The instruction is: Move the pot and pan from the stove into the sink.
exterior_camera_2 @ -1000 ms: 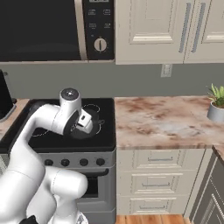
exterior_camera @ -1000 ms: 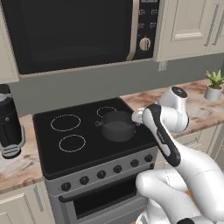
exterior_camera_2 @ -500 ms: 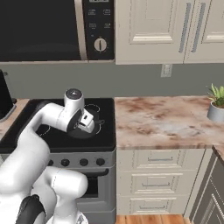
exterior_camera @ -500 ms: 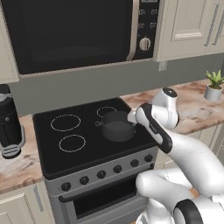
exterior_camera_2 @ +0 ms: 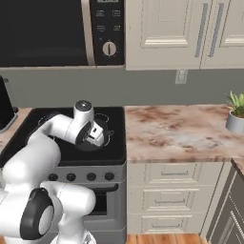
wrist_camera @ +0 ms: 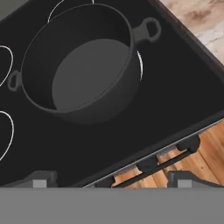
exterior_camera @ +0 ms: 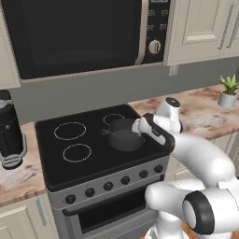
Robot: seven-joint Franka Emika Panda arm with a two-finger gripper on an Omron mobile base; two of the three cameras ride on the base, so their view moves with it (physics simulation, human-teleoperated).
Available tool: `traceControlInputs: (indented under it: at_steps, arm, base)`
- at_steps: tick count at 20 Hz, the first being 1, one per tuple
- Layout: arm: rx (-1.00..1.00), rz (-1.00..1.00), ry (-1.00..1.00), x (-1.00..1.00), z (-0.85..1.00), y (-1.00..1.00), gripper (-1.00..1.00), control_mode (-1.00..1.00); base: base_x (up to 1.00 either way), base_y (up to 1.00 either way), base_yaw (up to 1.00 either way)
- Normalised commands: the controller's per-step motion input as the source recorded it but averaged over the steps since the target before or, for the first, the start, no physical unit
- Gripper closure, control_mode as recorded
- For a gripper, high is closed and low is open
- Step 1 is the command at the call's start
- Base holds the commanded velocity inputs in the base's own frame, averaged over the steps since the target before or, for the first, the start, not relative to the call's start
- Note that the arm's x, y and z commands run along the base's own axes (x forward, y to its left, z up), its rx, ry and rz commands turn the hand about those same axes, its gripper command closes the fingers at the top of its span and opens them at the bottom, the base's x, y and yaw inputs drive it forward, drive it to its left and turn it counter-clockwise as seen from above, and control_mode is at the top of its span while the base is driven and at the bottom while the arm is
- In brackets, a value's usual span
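Near the middle of the left base view, the pot sits upright on the stove, on its front right burner, where the arm can reach it. Just right of it the gripper hangs with jaws spread wide and empty, likely lining up on the rim or a loop handle.

A black microwave hangs far up; a potted plant sits far right on the marble counter.
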Motion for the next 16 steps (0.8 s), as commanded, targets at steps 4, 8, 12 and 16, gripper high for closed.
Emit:
traceControlInputs:
  at_steps: [4,8,12,16]
  arm:
    - [0.0,-0.03,0.0,0.3,-0.3,0.03,-1.0,-1.0]
    - [0.0,-0.03,0.0,0.31,-0.29,0.02,-1.0,-1.0]
    - [0.0,-0.03,0.0,0.32,-0.27,0.02,-1.0,-1.0]
    - [0.0,-0.03,0.0,0.33,-0.23,0.01,-1.0,-1.0]
  base:
    - [0.0,0.0,0.0]
    - [0.0,0.0,0.0]
    - [0.0,0.0,0.0]
    - [0.0,0.0,0.0]
